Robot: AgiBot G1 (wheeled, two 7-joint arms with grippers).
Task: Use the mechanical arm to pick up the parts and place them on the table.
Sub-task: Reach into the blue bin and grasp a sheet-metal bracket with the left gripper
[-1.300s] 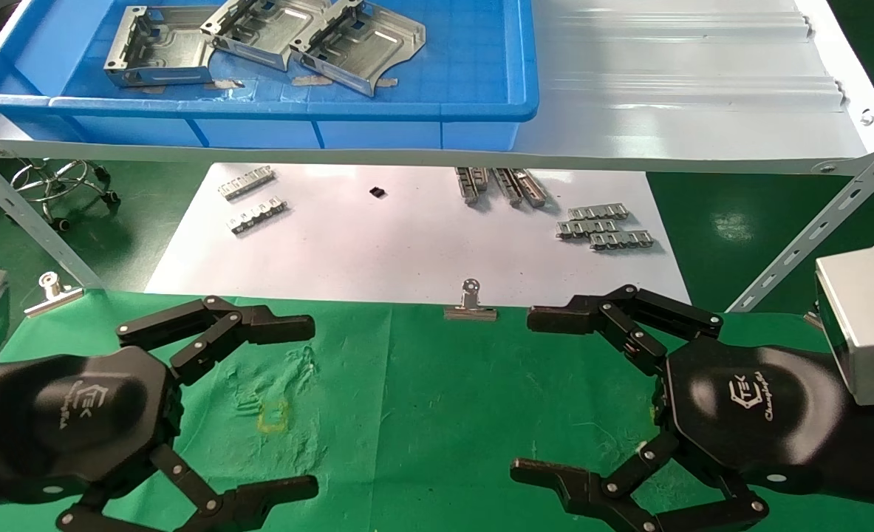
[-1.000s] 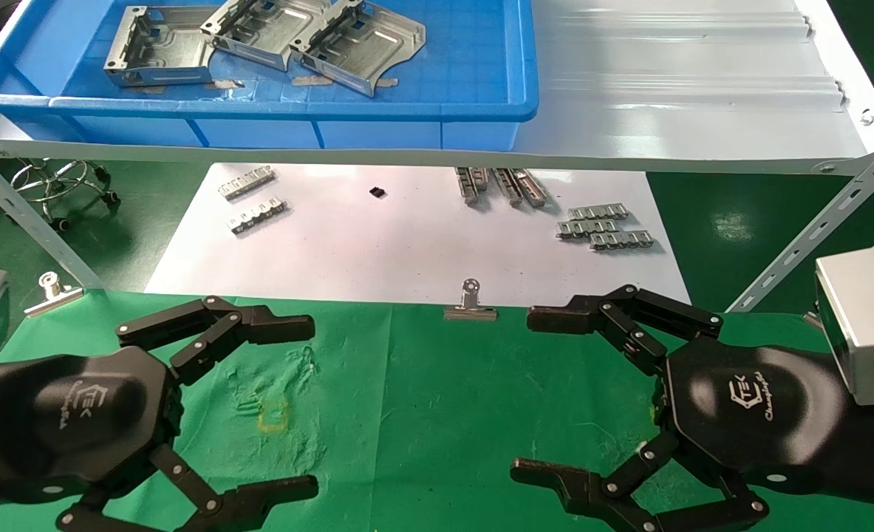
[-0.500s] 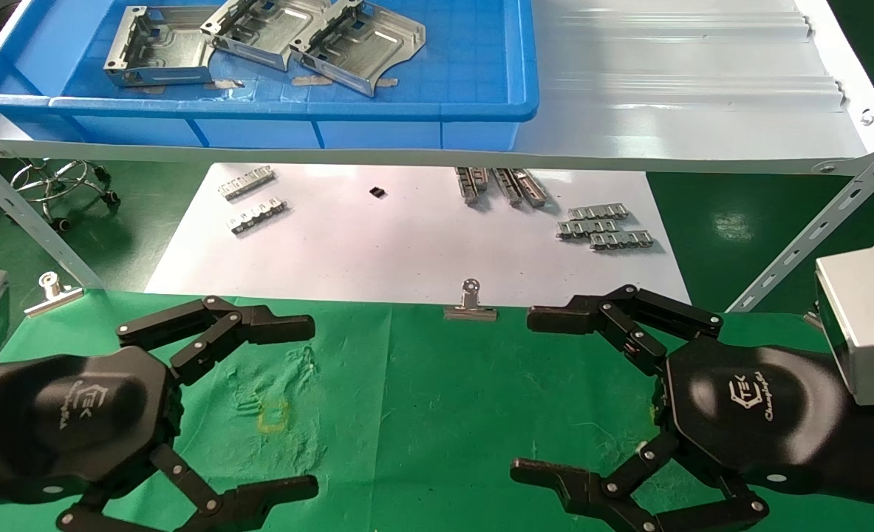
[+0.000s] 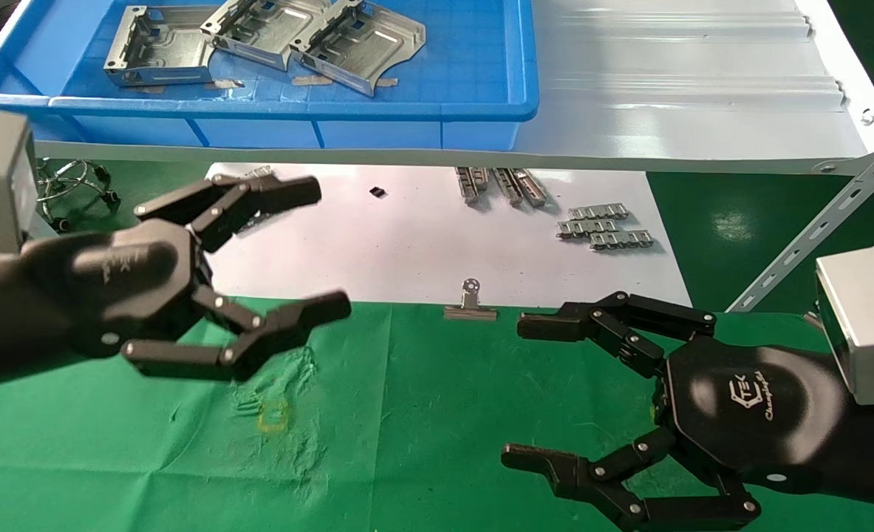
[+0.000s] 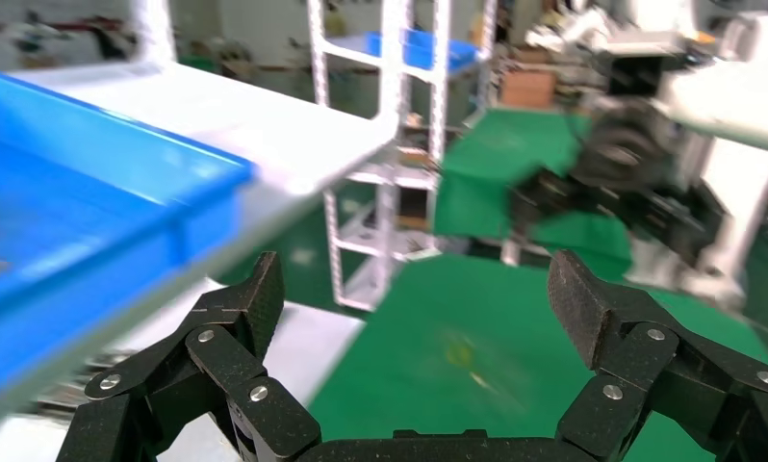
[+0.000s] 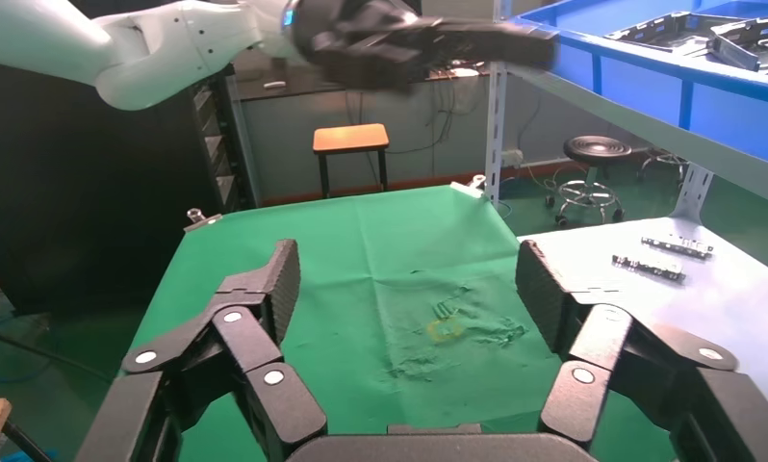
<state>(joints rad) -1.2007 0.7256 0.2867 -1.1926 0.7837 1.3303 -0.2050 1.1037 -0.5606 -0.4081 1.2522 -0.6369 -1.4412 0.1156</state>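
Three silver parts [image 4: 159, 48] [image 4: 259, 29] [image 4: 359, 44] lie side by side, overlapping, in a blue bin [image 4: 407, 111] on the white shelf, far left. My left gripper [image 4: 326, 247] hangs open and empty in the air above the far edge of the table [image 4: 422, 399], below and in front of the bin. The left wrist view shows the same open gripper [image 5: 414, 289] beside the bin wall [image 5: 91, 192]. My right gripper [image 4: 518, 391] hangs mostly open and empty, closing, high over the green cloth at the right. In the right wrist view this gripper [image 6: 407, 269] frames the yellow mark [image 6: 445, 330].
The white ribbed shelf [image 4: 673, 89] overhangs a white sheet [image 4: 407, 244] with notched strips [image 4: 605, 227] and a small black piece [image 4: 377, 192]. Binder clips [image 4: 470, 303] hold the cloth's far edge. A slanted shelf brace [image 4: 813, 229] stands at the right.
My left arm has moved up and forward toward the shelf, still open. The right gripper has shifted only slightly. The parts lie as before.
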